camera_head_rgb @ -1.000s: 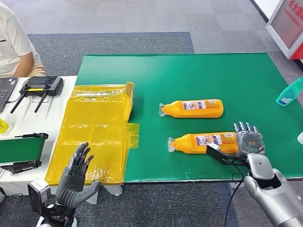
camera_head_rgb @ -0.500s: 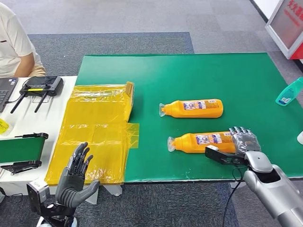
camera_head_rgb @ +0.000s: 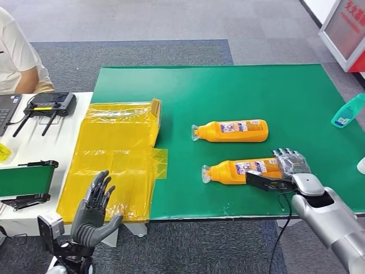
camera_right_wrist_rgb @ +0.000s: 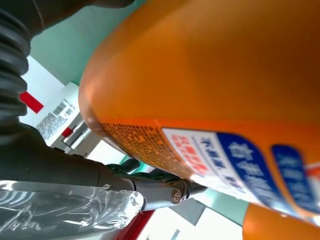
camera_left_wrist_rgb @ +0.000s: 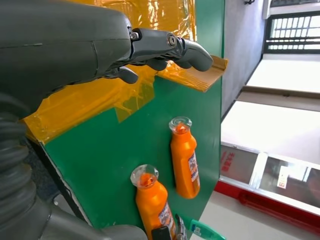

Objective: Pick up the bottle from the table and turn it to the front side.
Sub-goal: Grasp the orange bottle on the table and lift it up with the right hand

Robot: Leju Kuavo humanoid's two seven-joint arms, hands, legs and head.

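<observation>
Right hand (camera_head_rgb: 289, 167) is open at the base end of the nearer orange bottle (camera_head_rgb: 241, 170), which we see lying flat on the bench (camera_head_rgb: 258, 85), long axis crosswise, cap away from that hand; left hand (camera_head_rgb: 95, 208) hangs open, well apart

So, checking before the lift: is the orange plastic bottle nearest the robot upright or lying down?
Lying down. The near orange plastic bottle lies lengthwise on the green mat, right hand at its base.

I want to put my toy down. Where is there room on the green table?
Bare green mat lies beyond the far orange bottle, and between the yellow plastic sheet and the bottle caps. It is crowded around the near bottle, by the right hand.
</observation>
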